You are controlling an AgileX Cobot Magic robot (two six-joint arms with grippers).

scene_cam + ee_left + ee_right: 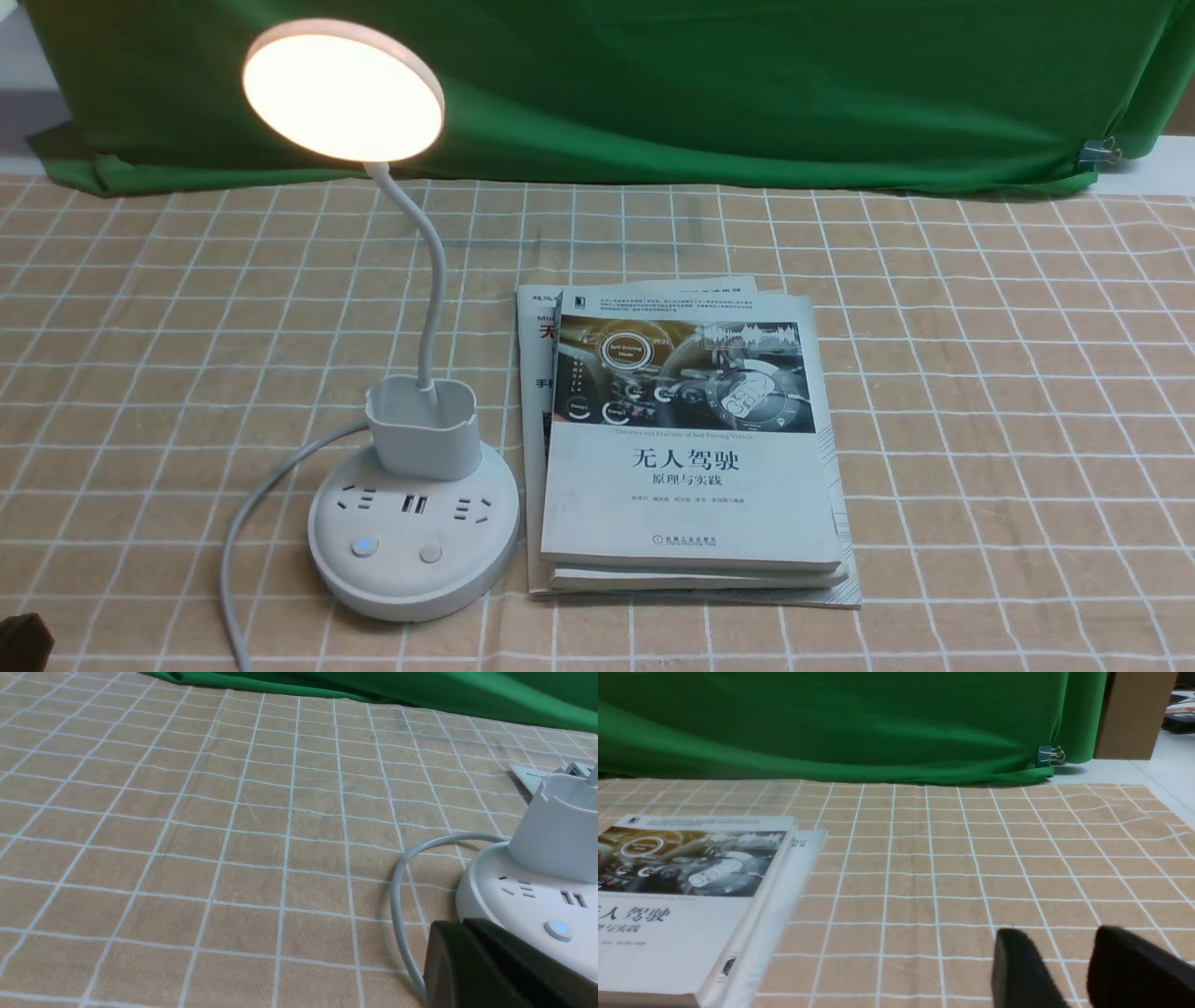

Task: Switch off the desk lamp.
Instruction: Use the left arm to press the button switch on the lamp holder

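Note:
The white desk lamp stands left of centre. Its round disc head [343, 91] glows. A thin neck runs down to the cup holder [422, 425] on the round base [411, 579]. The base carries sockets, a blue-lit button [364, 547] and an unlit button [430, 553]. My left gripper [462, 924] is shut and empty. It sits low, off to the left and front of the base [504, 900], well away from the lit button [558, 928]. In the front view only its dark tip [23, 642] shows at the bottom left corner. My right gripper [1059, 938] is open and empty over the cloth, right of the books.
A stack of books [691, 448] lies right beside the lamp base; it also shows in the right wrist view [691, 896]. The lamp's grey cord [252, 504] curves off the base toward the front edge. A green cloth backdrop [747, 84] hangs behind the checked tablecloth.

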